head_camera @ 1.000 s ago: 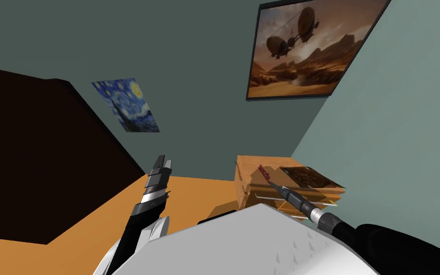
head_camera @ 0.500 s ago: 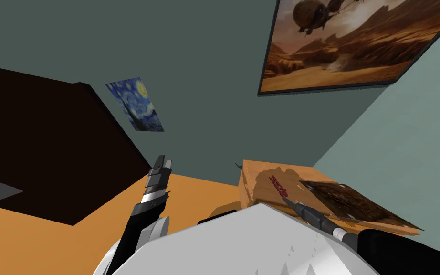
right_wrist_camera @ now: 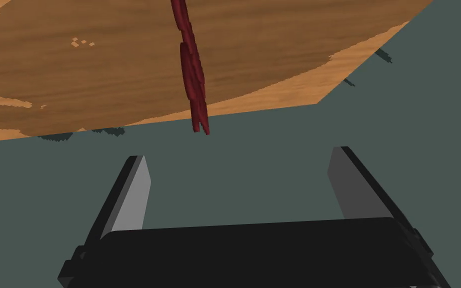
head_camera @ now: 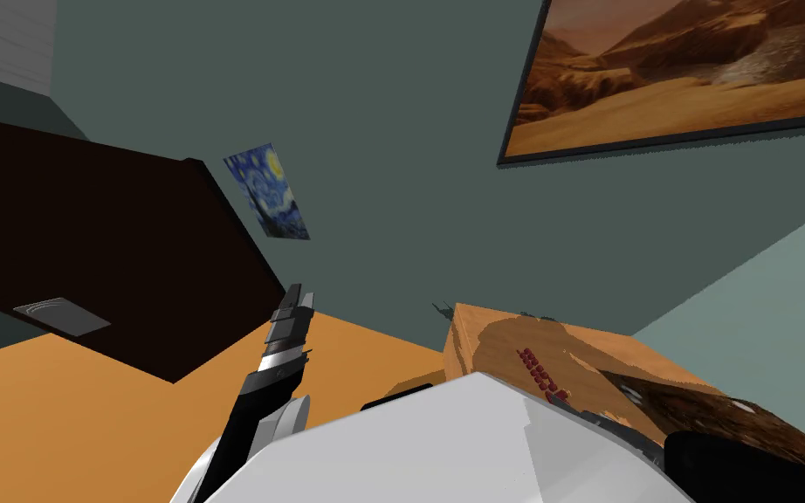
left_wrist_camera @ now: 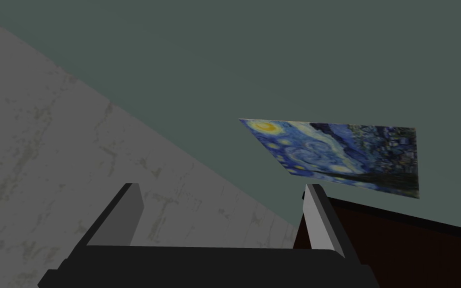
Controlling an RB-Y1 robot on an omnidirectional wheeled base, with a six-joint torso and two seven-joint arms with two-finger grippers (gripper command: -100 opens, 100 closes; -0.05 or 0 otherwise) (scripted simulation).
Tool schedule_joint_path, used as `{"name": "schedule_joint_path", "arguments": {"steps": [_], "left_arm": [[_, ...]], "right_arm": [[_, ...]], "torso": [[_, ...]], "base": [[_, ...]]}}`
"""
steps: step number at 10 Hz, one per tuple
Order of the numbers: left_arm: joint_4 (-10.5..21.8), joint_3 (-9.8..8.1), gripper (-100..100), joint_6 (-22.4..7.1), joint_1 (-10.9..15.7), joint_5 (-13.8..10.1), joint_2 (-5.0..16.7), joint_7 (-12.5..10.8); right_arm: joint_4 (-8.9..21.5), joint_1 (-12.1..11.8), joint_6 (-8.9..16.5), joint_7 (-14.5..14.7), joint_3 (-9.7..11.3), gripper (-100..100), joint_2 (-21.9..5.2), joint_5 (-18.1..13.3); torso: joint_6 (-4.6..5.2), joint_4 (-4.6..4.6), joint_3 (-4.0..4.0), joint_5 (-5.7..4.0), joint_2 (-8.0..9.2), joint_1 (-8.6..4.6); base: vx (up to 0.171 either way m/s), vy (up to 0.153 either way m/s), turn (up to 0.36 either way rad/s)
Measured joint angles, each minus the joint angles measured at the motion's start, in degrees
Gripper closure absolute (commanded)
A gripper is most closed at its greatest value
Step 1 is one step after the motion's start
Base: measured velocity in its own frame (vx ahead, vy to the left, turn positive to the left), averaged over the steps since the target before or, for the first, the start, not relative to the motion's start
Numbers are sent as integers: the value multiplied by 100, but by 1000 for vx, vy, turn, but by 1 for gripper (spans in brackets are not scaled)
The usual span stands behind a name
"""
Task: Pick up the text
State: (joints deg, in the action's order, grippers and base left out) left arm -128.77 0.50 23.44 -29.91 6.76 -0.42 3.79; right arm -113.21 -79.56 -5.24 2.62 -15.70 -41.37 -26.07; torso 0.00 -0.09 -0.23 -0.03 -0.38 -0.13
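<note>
One left claw (head_camera: 301, 295), spread, lower centre of head view. Right claw (right_wrist_camera: 239, 153), spread, near dark red text (head_camera: 539, 374) on wooden cabinet (head_camera: 488, 341), lower right.

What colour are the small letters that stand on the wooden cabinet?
The letters are dark red, best seen in the right wrist view.

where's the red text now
In the head view, the red text lies on the wooden cabinet at my right, just ahead of the right gripper.
</note>
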Motion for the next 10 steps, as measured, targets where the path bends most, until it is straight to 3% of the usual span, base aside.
{"name": "schedule_joint_path", "arguments": {"steps": [2, 3, 4, 7, 8, 10], "left_arm": [[0, 0, 0, 0, 0, 0, 0, 0], [0, 0, 0, 0, 0, 0, -1, 0], [0, 1, 0, 0, 1, 0, -1, 0], [0, 1, 0, 0, 1, 0, -1, 0], [0, 0, 0, 0, 1, 0, -1, 0], [0, 1, 0, 0, 1, 0, -1, 0]], "right_arm": [[222, -85, 122, -45, 22, -100, -181, -79], [233, -92, 141, -55, 20, 0, -194, -83], [231, -91, 139, -54, 20, -100, -193, -82], [587, 221, 88, 9, 144, -100, -116, -72], [603, 233, 82, 15, 149, 100, -114, -72], [604, 230, 86, 18, 144, 100, -117, -75]], "torso": [[-1, 1, 2, 3, 3, 10], [3, 4, 10, 4, 18, 21], [3, 8, 19, 7, 32, 29], [2, 9, 21, 5, 35, 26], [4, 9, 23, 7, 39, 30], [4, 11, 25, 4, 42, 34]], "base": [[72, -35, 81], [8, -5, -3], [11, -8, 70], [15, -12, 47], [0, 0, 0], [0, 0, 0]]}}
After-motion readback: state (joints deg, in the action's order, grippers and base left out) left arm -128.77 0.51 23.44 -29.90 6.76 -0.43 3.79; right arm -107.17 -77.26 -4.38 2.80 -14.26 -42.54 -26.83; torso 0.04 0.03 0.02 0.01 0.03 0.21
